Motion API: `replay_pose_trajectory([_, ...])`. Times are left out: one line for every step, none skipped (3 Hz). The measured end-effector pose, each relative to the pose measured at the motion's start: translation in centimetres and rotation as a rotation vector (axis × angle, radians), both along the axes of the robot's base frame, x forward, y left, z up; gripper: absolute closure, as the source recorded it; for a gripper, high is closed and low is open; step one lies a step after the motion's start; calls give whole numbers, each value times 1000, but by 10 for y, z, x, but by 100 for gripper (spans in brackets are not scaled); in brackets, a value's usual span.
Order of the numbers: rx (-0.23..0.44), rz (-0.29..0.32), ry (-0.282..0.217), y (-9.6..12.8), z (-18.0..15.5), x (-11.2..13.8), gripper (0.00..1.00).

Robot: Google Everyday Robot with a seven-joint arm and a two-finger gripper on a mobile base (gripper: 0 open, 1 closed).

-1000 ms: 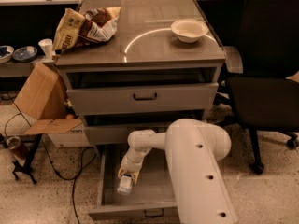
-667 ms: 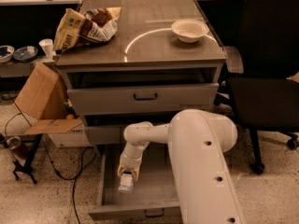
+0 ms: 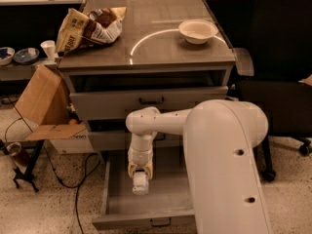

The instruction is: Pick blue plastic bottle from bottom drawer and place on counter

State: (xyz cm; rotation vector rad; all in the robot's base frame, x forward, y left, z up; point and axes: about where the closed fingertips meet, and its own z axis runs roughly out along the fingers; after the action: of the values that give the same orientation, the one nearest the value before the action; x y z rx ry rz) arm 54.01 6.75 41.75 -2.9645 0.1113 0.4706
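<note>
— Well, what's the room like?
— Speckled pale floor. A bent brown cardboard box stands far left, and a crinkled snack bag lies on the smooth grey-brown desk, which bears a pale arc. A round white bowl sits further right, with a black chair beyond.
— And the pincer?
— The pincer hangs inside the bottom drawer, a flat grey metal tray pulled open. It grips the blue plastic bottle, slim and whitish, above the drawer floor.
— Changed from a second ago?
— The glossy white arm has lifted its elbow; pincer and bottle sit further right.
</note>
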Motion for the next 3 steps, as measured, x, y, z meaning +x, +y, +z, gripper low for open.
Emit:
replay_pose_trajectory([-46,40,29,-30,53,11,100])
replay_pose_trajectory([-72,56,65,-37,55,3,100])
replay_pose_trajectory([-71,55,64,-37,54,3,100])
